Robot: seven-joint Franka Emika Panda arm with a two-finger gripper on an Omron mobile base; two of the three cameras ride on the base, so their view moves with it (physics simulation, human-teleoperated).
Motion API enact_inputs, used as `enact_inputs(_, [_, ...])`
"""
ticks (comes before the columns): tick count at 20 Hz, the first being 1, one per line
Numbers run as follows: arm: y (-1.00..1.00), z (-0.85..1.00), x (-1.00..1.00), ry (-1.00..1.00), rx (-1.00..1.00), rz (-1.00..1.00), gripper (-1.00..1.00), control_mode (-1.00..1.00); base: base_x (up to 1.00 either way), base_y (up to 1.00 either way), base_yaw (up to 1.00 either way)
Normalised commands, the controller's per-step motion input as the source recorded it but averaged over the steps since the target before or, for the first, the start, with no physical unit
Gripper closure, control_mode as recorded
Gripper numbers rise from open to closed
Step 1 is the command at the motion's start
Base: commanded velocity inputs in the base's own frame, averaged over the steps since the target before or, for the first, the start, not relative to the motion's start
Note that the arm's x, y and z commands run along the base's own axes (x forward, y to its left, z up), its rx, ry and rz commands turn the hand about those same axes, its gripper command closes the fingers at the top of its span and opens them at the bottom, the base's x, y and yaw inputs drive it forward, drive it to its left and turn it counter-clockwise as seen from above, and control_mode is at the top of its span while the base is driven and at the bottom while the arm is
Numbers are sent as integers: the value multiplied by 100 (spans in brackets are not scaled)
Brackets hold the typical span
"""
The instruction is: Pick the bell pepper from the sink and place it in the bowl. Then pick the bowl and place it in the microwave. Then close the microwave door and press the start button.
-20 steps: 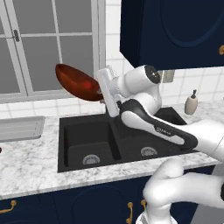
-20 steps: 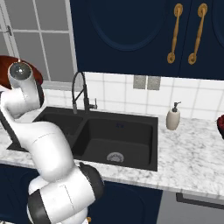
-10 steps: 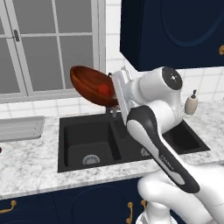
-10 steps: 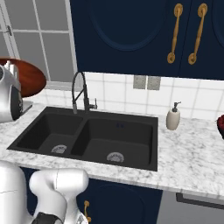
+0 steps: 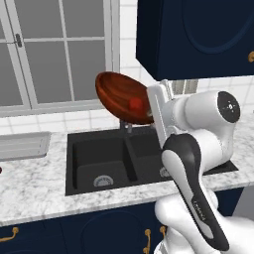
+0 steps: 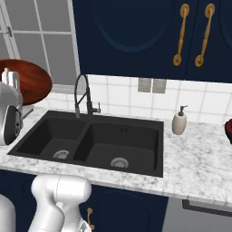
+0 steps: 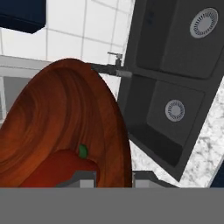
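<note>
the end effector (image 5: 149, 115) is gripping the rim of the wide reddish-brown wooden bowl (image 5: 121, 97), carrying the small glossy red bell pepper (image 5: 136, 103) above the black double-basin sink (image 5: 106, 158); next, reaching the microwave.

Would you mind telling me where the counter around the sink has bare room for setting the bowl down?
Bare marble runs right of the sink, between its rim and the soap bottle, and on toward the dark red thing at the edge. The front strip is narrow. The left side holds the grey tray. The gripper holds the bowl tilted aloft.
</note>
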Motion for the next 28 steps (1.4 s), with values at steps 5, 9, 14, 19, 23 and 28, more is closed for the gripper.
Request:
enact_inputs(5, [-20, 8, -41, 16, -11, -10, 100, -100, 0, 0, 0])
enact_inputs(9, [-9, -11, -25, 8, -22, -12, 100, -100, 0, 0, 0])
enact_inputs(14, [-3, 0, -2, 6, -7, -7, 100, -100, 0, 0, 0])
enact_inputs(19, [-2, 0, 2, 1, 0, 0, 100, -100, 0, 0, 0])
enact_inputs(23, [-2, -1, -1, 0, 0, 0, 100, 100, -9, 0, -3])
enact_inputs(28, [0, 0, 0, 0, 0, 0, 100, 100, -36, 7, -48])
